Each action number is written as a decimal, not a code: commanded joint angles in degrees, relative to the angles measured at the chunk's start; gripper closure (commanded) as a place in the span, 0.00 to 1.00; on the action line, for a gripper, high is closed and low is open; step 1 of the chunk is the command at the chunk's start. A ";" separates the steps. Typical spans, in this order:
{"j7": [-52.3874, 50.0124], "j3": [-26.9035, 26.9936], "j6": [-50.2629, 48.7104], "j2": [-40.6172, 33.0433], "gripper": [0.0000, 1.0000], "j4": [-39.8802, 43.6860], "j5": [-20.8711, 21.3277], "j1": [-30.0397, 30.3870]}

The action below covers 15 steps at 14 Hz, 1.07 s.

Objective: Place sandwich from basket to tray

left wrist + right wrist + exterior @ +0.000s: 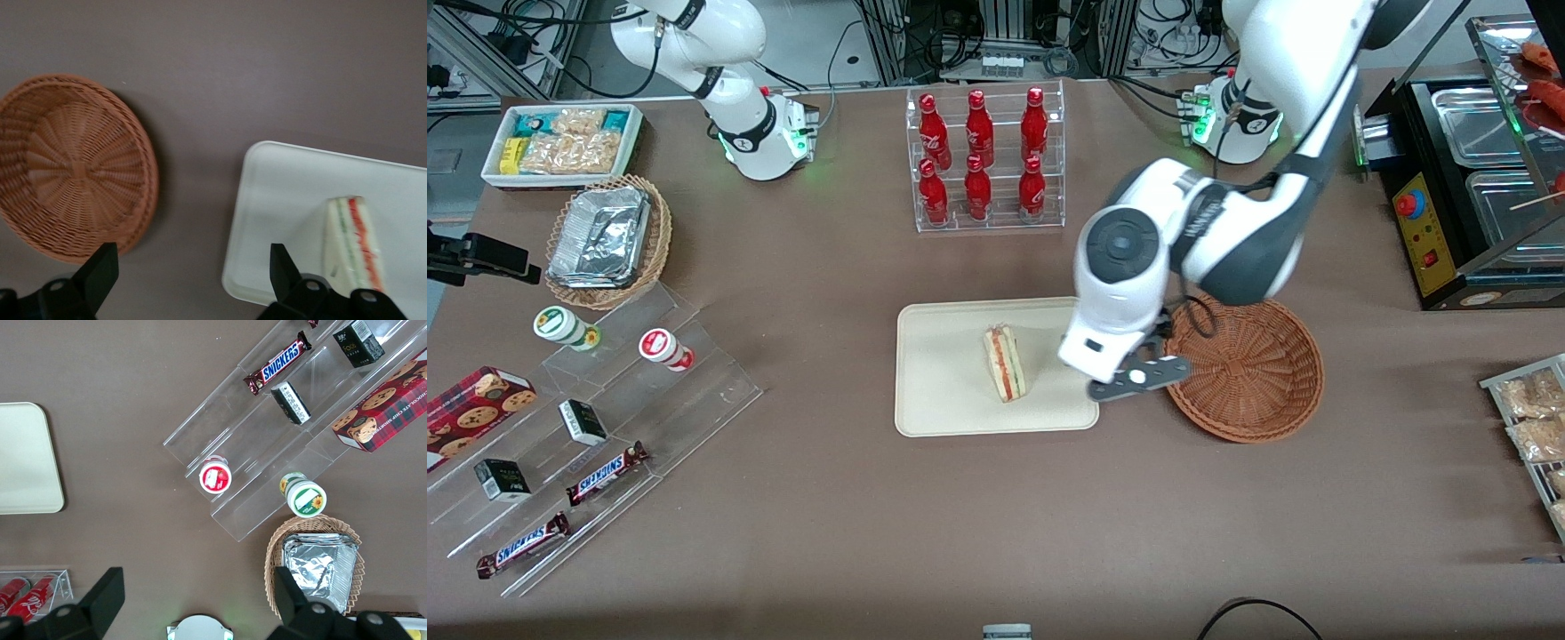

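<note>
On the tray (943, 373) beside my gripper (1138, 380) stands the sandwich (1005, 363), resting on one side with its red, orange and green layers facing up, apart from my fingers (100, 270). My fingers are spread wide and hold nothing. I hover above the tray's edge and the strip of table between tray and basket (1249, 369). Nothing lies in the basket.

six red bottles (978, 160), two snickers bars (605, 471).
</note>
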 commanded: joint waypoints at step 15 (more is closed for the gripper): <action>40.62 5.18 -7.54 -20.15 0.00 -12.32 -12.72 15.50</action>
